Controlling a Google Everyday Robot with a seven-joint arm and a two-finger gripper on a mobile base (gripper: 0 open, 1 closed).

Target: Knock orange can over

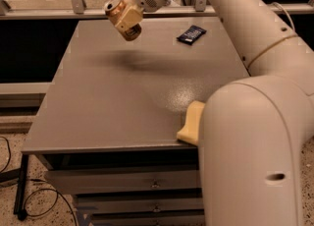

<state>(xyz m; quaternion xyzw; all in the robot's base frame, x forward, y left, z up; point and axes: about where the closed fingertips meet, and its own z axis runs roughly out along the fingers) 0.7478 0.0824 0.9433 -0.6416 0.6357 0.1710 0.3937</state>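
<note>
The orange can [116, 10] is off the grey table [108, 102], tilted, with its silver top towards the upper left. My gripper [126, 21] is shut on it, with a cream finger [130, 17] lying across the can's side. Can and gripper hang above the table's far middle and cast a shadow [133, 61] on the surface below. The white arm reaches in from the upper right.
A dark blue flat packet [191, 34] lies at the table's far right. A yellow sponge [190, 128] lies near the front right edge, partly hidden by the arm's large white body [250, 151]. Drawers [122, 183] sit below the table front.
</note>
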